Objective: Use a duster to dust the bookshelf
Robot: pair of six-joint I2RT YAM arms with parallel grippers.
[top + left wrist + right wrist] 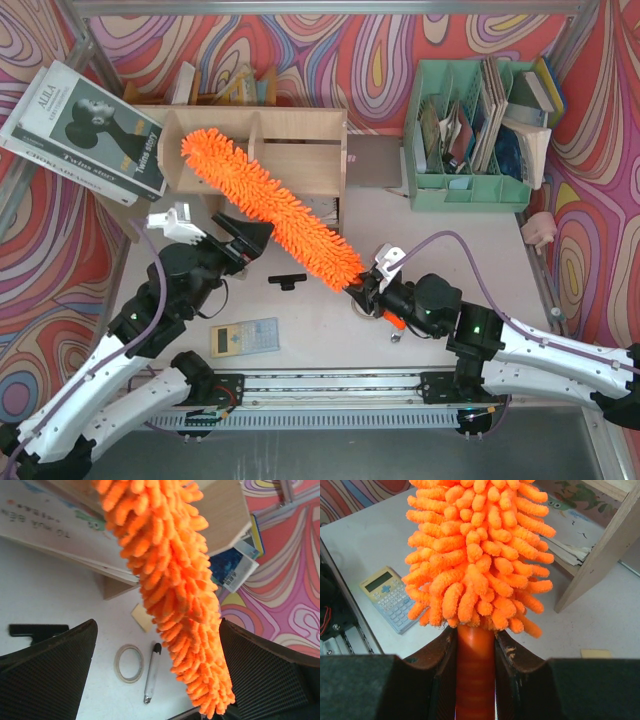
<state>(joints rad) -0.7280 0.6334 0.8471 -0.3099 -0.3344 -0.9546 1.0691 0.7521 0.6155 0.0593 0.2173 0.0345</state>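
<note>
1. The white table (320,330) carries all items.
2. The wide, low, light plywood bookshelf (300,165) stands at the far side, left of centre. A mint-green plastic file organizer (465,190) stands well apart to its right.
3. The long bright-orange fluffy microfibre duster (270,205) lies diagonally. Its far tip overlaps the left half of the bookshelf top in the overhead view. Contact with the wood cannot be confirmed.
4. The right gripper (475,645) is clamped on the duster's thin orange handle, directly below the fluffy head.
5. The left gripper (250,238) stands with jaws fully spread and holds nothing. It sits just beside the duster head, which shows between its fingers in the left wrist view.
6. A light-blue and yellow pocket calculator (245,338) lies near the arm bases.
7. A tape ring (129,663) and a marker pen (151,672) lie side by side on the table.
</note>
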